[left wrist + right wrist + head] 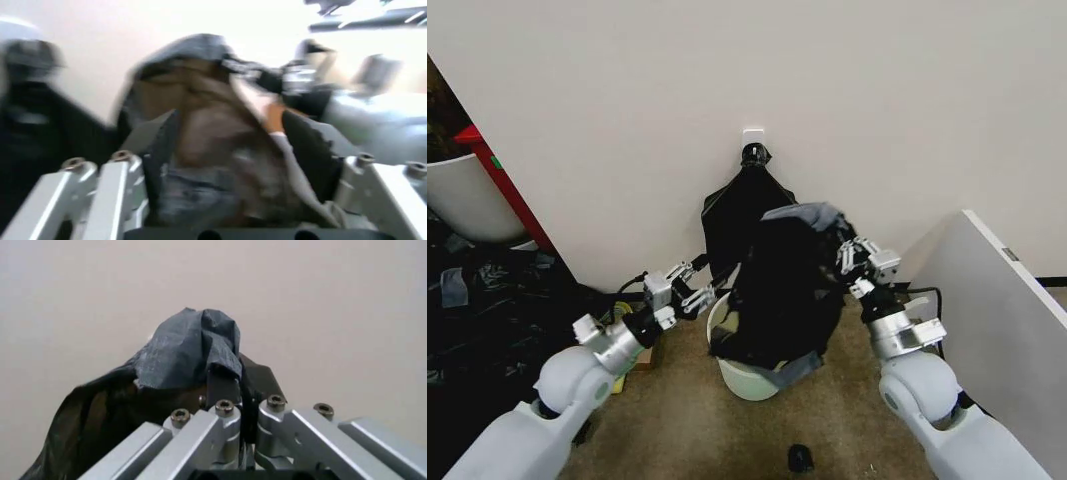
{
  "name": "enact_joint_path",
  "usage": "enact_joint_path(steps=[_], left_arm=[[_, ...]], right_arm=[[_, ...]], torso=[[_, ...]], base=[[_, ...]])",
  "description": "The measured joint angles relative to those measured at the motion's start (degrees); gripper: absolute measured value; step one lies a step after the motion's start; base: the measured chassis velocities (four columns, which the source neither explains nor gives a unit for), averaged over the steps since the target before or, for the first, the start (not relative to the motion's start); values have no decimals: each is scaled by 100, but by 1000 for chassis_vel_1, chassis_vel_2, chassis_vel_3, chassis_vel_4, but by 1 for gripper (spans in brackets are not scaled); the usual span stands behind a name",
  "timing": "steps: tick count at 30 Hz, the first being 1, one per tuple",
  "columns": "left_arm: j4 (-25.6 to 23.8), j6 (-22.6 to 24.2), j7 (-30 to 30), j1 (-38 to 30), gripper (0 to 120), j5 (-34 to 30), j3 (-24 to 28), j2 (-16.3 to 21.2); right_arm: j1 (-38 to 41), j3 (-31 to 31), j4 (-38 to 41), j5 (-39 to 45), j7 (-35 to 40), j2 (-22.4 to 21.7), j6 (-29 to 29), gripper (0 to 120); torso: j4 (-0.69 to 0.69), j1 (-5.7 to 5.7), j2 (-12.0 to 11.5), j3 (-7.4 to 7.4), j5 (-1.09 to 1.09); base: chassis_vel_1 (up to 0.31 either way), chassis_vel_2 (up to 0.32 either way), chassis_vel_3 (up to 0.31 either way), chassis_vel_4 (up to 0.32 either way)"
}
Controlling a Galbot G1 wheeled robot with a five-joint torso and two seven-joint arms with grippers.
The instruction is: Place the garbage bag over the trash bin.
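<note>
The trash bin [745,382] is a cream-white bucket on the floor by the wall. The black garbage bag [782,290] hangs over it, and its lower folds hide most of the rim. My right gripper [849,258] is shut on the bag's raised top corner, to the bin's upper right. In the right wrist view the crumpled bag [187,350] is pinched in the right gripper [230,390]. My left gripper [702,287] is at the bag's left edge, just above the rim. In the left wrist view it [240,157] stands open with the bag [207,130] between its spread fingers.
A pinched bunch of black bags [732,205] hangs from a wall hook behind the bin. A white panel [997,290] stands at the right. Black sheeting [487,300], a big white tub [462,200] and a red post [502,185] crowd the left. A small dark object [799,458] lies on the floor.
</note>
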Motion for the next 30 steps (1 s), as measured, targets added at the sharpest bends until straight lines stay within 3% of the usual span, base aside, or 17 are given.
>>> enact_joint_path(steps=[2, 4, 9, 16, 19, 24, 30], left_arm=[[-15, 34, 195, 64, 71, -101, -1, -19], [-60, 112, 636, 286, 81, -250, 25, -78], [-236, 161, 411, 696, 98, -326, 201, -175], [-413, 356, -486, 1361, 100, -1145, 506, -5], [-329, 435, -382, 1580, 100, -1419, 780, 131], [-109, 485, -229, 1507, 100, -1303, 1132, 232], [185, 627, -515, 1185, 100, -1821, 1766, 187]], right_arm=[[-2, 23, 21, -9, 14, 13, -8, 0], [27, 79, 71, -20, 76, 69, -35, 0], [142, 102, 101, -19, 152, 160, -52, 0], [344, 72, 108, 29, 198, 171, -74, 0], [437, 49, 76, 43, 202, 150, -86, 0], [550, -33, -24, 48, 200, 112, -90, 0], [752, -149, -157, 124, 146, 118, -98, 0]], torso=[[-1, 0, 0, 0, -1], [-2, 0, 0, 0, 0], [0, 0, 0, 0, 0], [0, 0, 0, 0, -1], [1, 0, 0, 0, 0], [-2, 0, 0, 0, -1], [-1, 0, 0, 0, 0]], base=[[0, 0, 0, 0], [0, 0, 0, 0], [0, 0, 0, 0], [0, 0, 0, 0], [0, 0, 0, 0], [0, 0, 0, 0], [0, 0, 0, 0]])
